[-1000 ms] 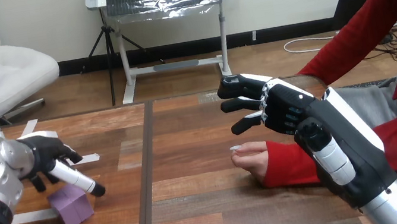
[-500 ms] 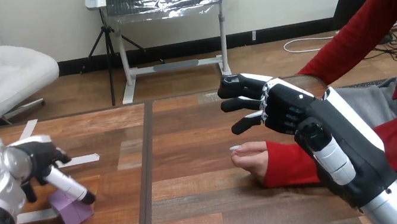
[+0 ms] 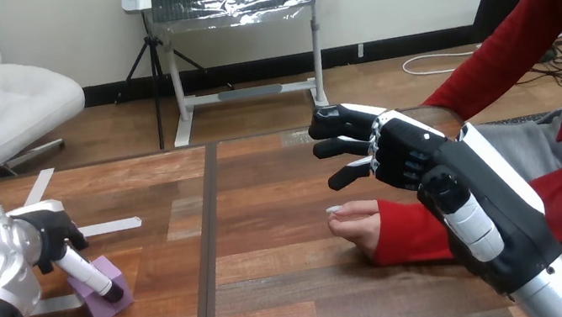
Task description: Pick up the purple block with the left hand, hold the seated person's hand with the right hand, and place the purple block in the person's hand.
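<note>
- Purple block (image 3: pixel 105 272) sat on the left part of the wooden table (image 3: pixel 293 310), near the front edge, with one corner turned toward the camera.
- Left hand (image 3: pixel 53 233) hung just beyond and to the left of the block, and its thumb reached across the block, with the black tip in front of the block's near side. Whether it actually gripped the block, or how its fingers were set, could not be told.
- Strips of white tape (image 3: pixel 108 227) lay on the boards around the block, one beyond it and one just beside its left edge.
- A dark seam (image 3: pixel 209 255) ran front to back down the table, between the block and the person's hand (image 3: pixel 354 220).
- The person's hand rested on the table right of the seam, well apart from the block, with its loosely bent fingers pointing left.
- Right hand (image 3: pixel 407 157) hovered above the person's hand without touching it. Its fingers were spread apart and gently bent, pointing left, and they held nothing.
</note>
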Motion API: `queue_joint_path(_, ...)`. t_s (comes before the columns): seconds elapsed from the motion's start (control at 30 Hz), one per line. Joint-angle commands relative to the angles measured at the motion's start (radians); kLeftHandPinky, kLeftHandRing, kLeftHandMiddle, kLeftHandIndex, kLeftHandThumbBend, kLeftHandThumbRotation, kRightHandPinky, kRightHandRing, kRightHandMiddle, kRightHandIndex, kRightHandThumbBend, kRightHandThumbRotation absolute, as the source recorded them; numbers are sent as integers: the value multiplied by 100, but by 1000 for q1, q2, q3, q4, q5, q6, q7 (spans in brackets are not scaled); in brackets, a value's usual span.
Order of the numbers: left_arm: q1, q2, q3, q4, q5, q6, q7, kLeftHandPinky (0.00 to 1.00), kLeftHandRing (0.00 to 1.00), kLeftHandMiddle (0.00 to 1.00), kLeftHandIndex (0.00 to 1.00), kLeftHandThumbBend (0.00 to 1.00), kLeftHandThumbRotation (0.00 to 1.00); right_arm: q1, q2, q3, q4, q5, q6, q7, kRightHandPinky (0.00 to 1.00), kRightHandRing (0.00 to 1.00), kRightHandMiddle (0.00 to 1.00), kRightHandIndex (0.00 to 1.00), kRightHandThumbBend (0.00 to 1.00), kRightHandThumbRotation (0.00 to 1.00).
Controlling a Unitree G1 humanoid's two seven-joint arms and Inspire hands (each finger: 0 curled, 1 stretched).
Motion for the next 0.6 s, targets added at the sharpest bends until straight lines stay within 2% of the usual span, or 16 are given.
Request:
queue_joint_path(0.0,-41,-8,-25,-2,23,-8,23,62,81,86,86,92,31,-46,0,-22,-35,18,-15,-1,65,79,82,82,91,100)
queue_joint_path(0.37,-48,-10,-34,27,24,-14,24,55,75,82,86,92,28,-45,1,-22,-38,19,-13,-2,65,79,82,82,91,100)
queue_joint_path(0.5,-49,-9,-37,31,26,-21,17,62,79,85,87,92,28,-46,3,-21,-37,24,-12,-1,65,79,82,82,91,100)
queue_joint_path(0.57,-48,-7,-36,27,25,-23,16,70,83,87,87,92,28,-46,3,-21,-36,24,-14,-1,65,79,82,81,91,100)
